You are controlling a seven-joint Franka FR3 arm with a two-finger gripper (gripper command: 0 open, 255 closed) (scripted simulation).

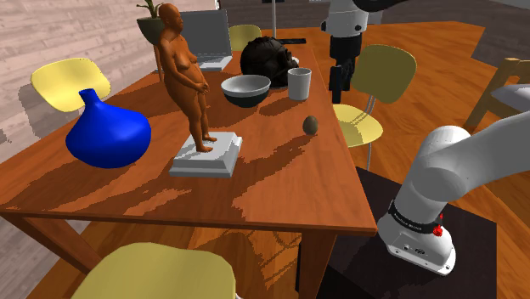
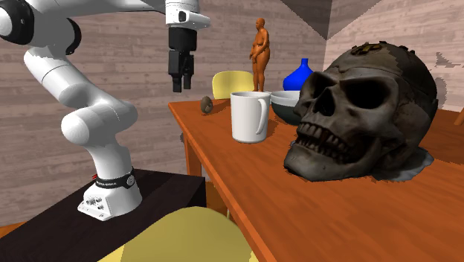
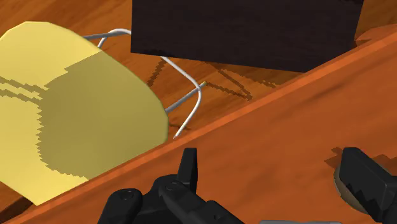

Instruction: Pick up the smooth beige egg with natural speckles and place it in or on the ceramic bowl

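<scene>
Over the table [image 1: 255, 191] edge, the gripper [image 1: 341, 87] hung open and empty, likely staged for the egg [image 1: 311, 125]; the bowl [image 1: 245, 90] stood near.

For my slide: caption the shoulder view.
Open gripper hovers over the table edge near the egg; bowl stands beside white mug.
</scene>
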